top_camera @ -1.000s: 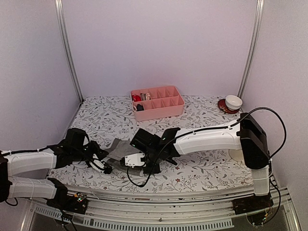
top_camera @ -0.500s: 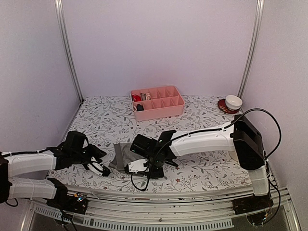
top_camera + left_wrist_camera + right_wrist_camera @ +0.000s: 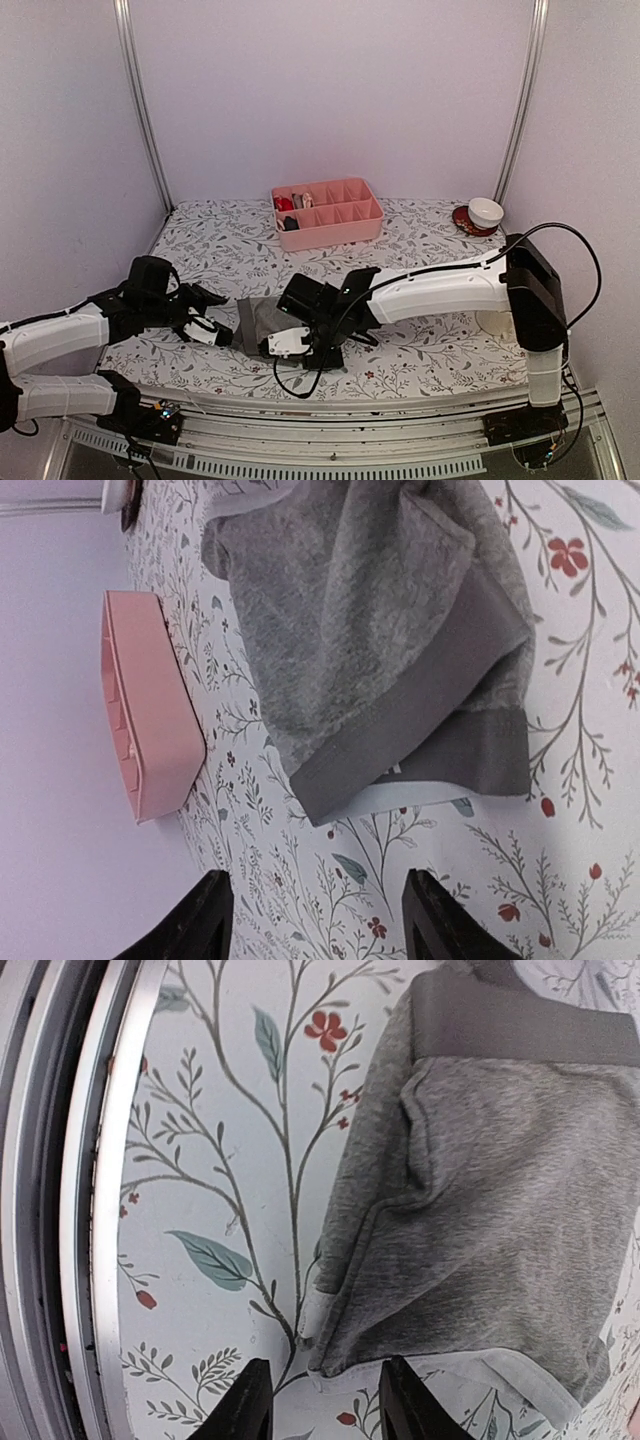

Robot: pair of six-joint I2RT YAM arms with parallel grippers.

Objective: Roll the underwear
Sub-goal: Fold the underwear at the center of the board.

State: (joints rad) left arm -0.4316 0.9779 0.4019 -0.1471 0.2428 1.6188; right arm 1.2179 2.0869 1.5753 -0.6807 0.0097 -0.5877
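On the flower-patterned counter (image 3: 420,360), seen from the top camera, the two white arms reach in from 8 and 3 o'clock and meet near the front edge, left of the middle. At the back, at 12 o'clock, stands a pink divided tray (image 3: 328,212) with small things in its left compartments; too small to tell what they are. The underwear (image 3: 262,318) lies at about 7 o'clock from the counter's middle, a folded grey bundle flat on the cloth, between the two hands. The left wrist view shows a broad grey band along its near edge and a pale strip peeking out beneath. At 2 o'clock a white bowl (image 3: 486,211) sits on a red saucer (image 3: 463,221).

The left hand (image 3: 212,333) sits just beside the bundle at its 9 o'clock side, fingers spread wide, nothing between them. The right hand (image 3: 300,348) is at the bundle's 4 o'clock side, fingers apart but narrower, the cloth's corner just ahead of the tips, not gripped.
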